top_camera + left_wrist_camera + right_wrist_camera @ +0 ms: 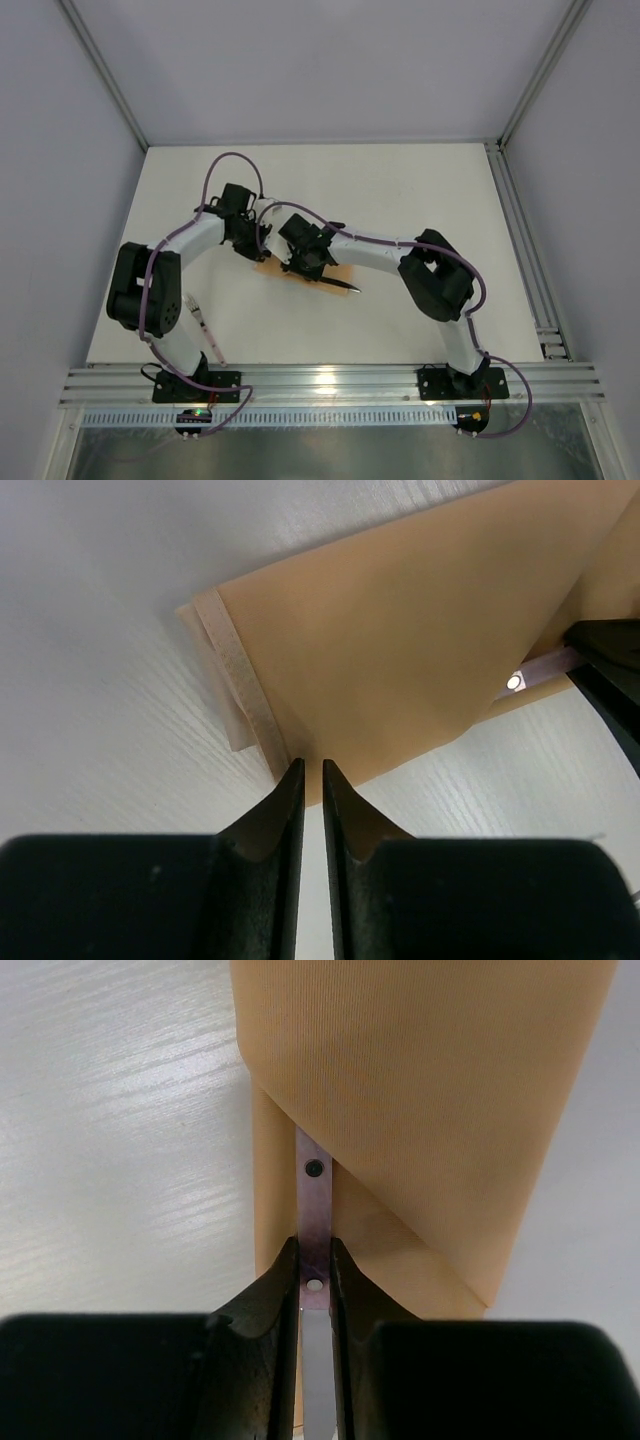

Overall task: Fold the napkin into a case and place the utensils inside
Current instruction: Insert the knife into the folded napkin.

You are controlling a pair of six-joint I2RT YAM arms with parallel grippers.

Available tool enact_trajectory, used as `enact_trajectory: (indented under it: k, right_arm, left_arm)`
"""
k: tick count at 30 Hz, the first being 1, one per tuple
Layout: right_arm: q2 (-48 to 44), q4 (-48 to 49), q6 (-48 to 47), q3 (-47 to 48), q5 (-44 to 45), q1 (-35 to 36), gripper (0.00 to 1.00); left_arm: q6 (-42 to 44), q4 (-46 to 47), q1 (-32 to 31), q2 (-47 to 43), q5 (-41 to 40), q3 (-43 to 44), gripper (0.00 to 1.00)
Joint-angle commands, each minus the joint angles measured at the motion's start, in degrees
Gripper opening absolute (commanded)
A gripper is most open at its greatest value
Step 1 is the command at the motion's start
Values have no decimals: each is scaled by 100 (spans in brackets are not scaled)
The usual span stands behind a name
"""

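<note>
**Item 1, fork** (203, 325): We take the slim pale piece near the counter's (420, 190) near-left corner, beside the left arm, for the fork. It lies clear of the cloth, and we judge it is waiting its turn.

**Item 2, left gripper** (312, 770): It is set at the near edge of the folded cloth. The jaws are drawn to a thin slit with the cloth's edge right at their tips. We cannot tell whether they are pinching it or just letting go. We judge the gripper is there to steady the fold.

**Item 3, napkin** (400, 650): The peach-orange cloth is folded into layers at about the middle of the counter. 1 flap is raised, which leaves a mouth open on its right side.

**Item 4, knife** (314, 1200): This flat pinkish strip shows 2 rivets. Its far end sits under the raised flap, so it is partly inside.

**Item 5, right gripper** (315, 1250): It is clenched on the knife at the nearer rivet and lined up with the mouth, placed to feed the knife in lengthwise.
</note>
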Motion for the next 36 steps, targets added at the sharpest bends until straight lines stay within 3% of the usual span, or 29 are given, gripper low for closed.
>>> enact_trajectory:
  k: [1,6,10,15,28,36]
  right_arm:
    - [39,447,15,215,11,42,11]
    - [30,650,94,224,-16,42,13]
    - [65,554,121,242,63,42,33]
    - [-426,483,95,-83,213,42,41]
    - [-1200,149,173,-1094,134,-213,44]
    - [-1192,79,165,-1253,46,-415,43]
  left_arm:
    - [62,184,65,-145,208,-30,14]
    - [71,184,109,-145,226,-30,22]
    - [71,167,214,-215,173,5,32]
    - [167,-9,443,-365,147,41,34]
    - [334,-299,505,-427,366,-197,37]
    - [185,-150,505,-233,349,-162,36]
